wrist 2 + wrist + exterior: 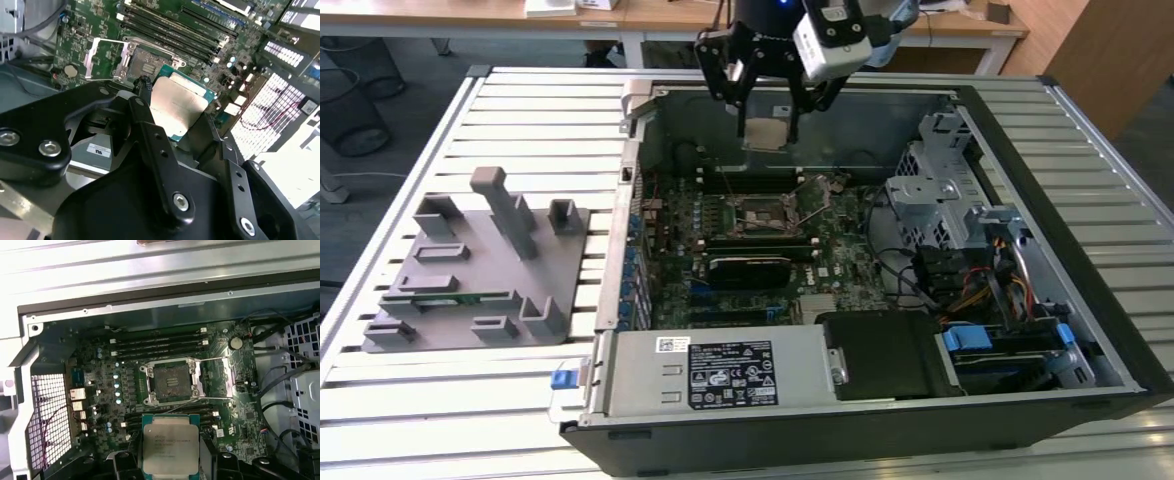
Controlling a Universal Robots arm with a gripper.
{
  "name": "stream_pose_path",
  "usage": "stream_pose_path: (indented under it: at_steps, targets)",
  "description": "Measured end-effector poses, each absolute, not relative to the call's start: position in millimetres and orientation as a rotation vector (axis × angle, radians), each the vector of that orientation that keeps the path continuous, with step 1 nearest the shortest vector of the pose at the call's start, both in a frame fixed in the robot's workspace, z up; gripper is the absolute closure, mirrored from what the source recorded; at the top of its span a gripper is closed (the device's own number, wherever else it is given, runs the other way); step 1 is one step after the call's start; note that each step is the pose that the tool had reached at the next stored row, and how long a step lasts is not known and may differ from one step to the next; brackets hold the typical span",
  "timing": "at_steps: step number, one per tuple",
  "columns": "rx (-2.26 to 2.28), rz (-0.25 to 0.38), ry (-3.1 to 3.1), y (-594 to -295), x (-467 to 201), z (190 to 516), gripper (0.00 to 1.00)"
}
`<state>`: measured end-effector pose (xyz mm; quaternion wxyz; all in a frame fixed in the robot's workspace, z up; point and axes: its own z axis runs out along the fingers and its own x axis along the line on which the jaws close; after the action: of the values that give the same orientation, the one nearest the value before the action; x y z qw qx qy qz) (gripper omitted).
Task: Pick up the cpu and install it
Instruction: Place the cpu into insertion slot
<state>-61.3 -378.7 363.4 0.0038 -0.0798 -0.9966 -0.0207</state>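
Gripping the cpu (171, 444) by two opposite edges, jaws drawn in just to the chip's width and no further, likely to keep the underside contacts untouched. Carried flat, silver top up, with the green rim of the cpu (177, 107) plain between the black fingers (150, 135) in the second wrist view. In the exterior view, cpu (767, 133) hanging in the air over the far part of the open computer case (1067, 215), clear of everything below. Hard to judge from that angle whether directly above the socket (761, 213) or a little short of it. Not seated, at any rate: socket (172, 380) bare in the first wrist view, its metal frame (220, 372) swung back to one side and the wire lever (192, 400) released, presumably to leave the bed open for a straight drop. Memory slots (160, 342) running along both sides of the socket, all on the green motherboard (674, 270). Case laid on its side with the panel off, board facing up, handy for reaching in from above. Near the front wall, a power supply (707, 375); toward the exterior view's right, a drive cage (927, 190) and bundled cables. Outside the case, at the exterior view's left, a grey parts holder (474, 265) on the slatted bench (454, 410), apparently there to keep loose parts in fixed spots.
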Motion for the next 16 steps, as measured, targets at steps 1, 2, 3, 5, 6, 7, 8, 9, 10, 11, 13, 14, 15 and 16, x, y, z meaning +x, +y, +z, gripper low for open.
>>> stream_pose_path:
  at_steps: [1, 2, 3, 5, 6, 7, 8, 9, 10, 11, 13, 14, 15, 16]
  targets:
    - [-0.275, -0.065, -3.122, -378.7, -61.3, 363.1, 0.46]
    - [-0.301, -0.065, -3.120, -378.7, -61.3, 362.8, 0.46]
    - [-0.328, -0.065, -3.117, -378.6, -61.3, 362.6, 0.46]
    - [-0.383, -0.065, -3.112, -378.6, -61.3, 362.1, 0.46]
    - [-0.411, -0.065, -3.109, -378.6, -61.3, 361.8, 0.46]
    - [-0.440, -0.065, -3.105, -378.6, -61.3, 361.6, 0.46]
    - [-0.467, -0.066, -3.101, -378.6, -61.3, 361.3, 0.46]
    - [-0.494, -0.066, -3.098, -378.6, -61.3, 361.1, 0.46]
    - [-0.523, -0.066, -3.093, -378.6, -61.3, 360.9, 0.46]
    - [-0.549, -0.066, -3.089, -378.6, -61.3, 360.8, 0.46]
    - [-0.599, -0.066, -3.080, -378.6, -61.3, 360.5, 0.46]
    - [-0.624, -0.066, -3.076, -378.5, -61.3, 360.3, 0.46]
    - [-0.645, -0.066, -3.072, -378.4, -61.3, 360.1, 0.46]
    - [-0.669, -0.066, -3.067, -378.4, -61.3, 360.0, 0.46]
